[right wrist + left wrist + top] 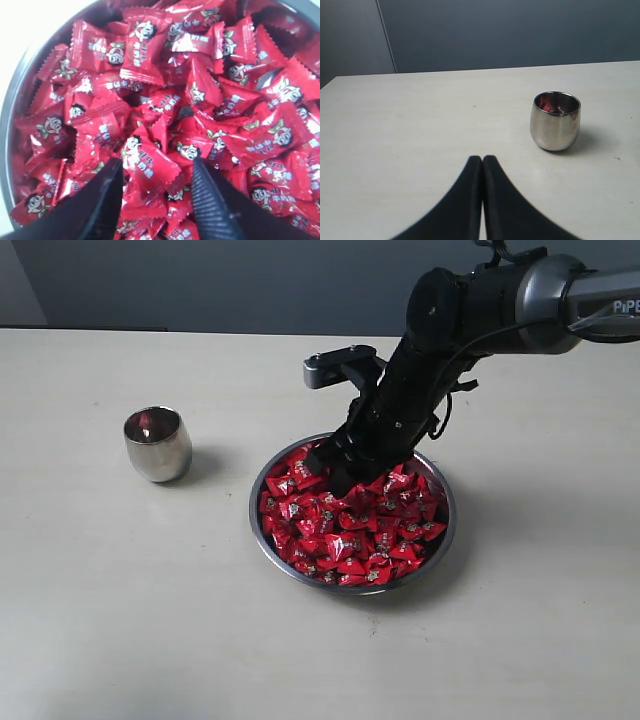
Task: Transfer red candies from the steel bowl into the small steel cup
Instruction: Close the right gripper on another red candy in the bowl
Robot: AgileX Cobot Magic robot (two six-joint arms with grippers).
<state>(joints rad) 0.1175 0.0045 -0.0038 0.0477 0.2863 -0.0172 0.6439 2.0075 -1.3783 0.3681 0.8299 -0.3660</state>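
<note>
**Right gripper just above the candies, jaws apart**

A pale, matte table (pixel 120 620) runs back to a plain grey-blue wall (pixel 200 280).

On the left of the table stands the cup (pixel 157 444), upright, with something red showing inside it. The left gripper (pixel 482 159) shows only in its own wrist camera: its two black fingers are pressed together with nothing between them, well above bare table, and the cup stands a little way beyond the tips and off to one side.

Right of the cup and well apart from it, slightly nearer, sits the bowl (pixel 252 515), heaped with candies (pixel 350 525) up to about its rim.

From the far right the dark right arm comes in high over the table and bends steeply down and to the left. Its gripper (pixel 335 465) has its tips just above the pile at the bowl's far middle part. In the right wrist camera the fingers (pixel 210 210) stand spread, one candy (pixel 147 165) lying below the gap between them; whether either finger touches it I cannot tell. Nothing is lifted clear of the heap.
</note>
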